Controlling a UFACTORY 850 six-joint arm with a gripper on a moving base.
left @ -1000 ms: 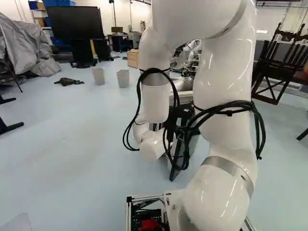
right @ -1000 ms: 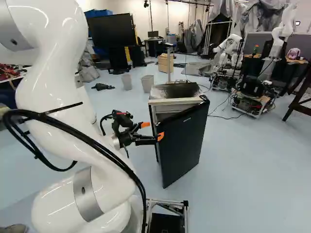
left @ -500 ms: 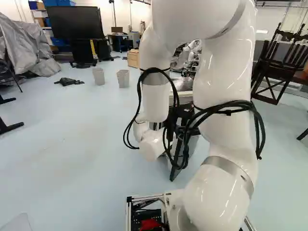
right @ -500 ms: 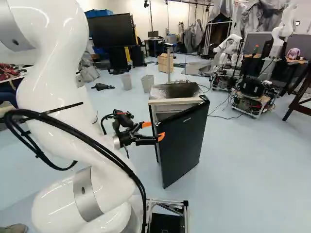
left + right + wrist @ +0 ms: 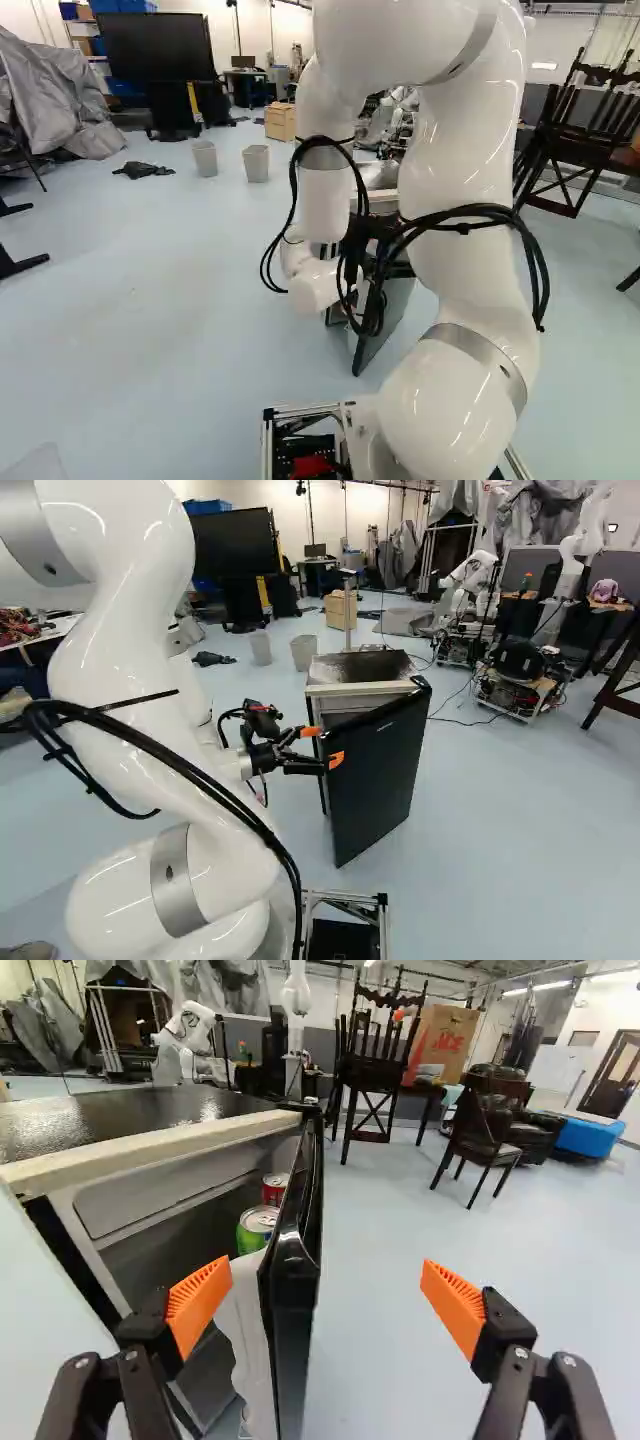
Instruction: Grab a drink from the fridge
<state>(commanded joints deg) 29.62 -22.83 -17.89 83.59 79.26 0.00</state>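
While your gripper (image 5: 326, 1270) is wide, with the door (image 5: 292, 1260) ahead between its fingers, you seem to be opening the fridge (image 5: 360, 667), middle of the right base view. Next, push the door wider. Inside it, the green can (image 5: 255, 1232) and red can (image 5: 274, 1189) stand upright, tops up, long way straight up.

At the centre of the right base view stands the fridge (image 5: 358, 666), its door (image 5: 378, 780) before it; two bins (image 5: 303, 653) stand behind, upper left. Two cans (image 5: 258, 1222) sit just inside the door.
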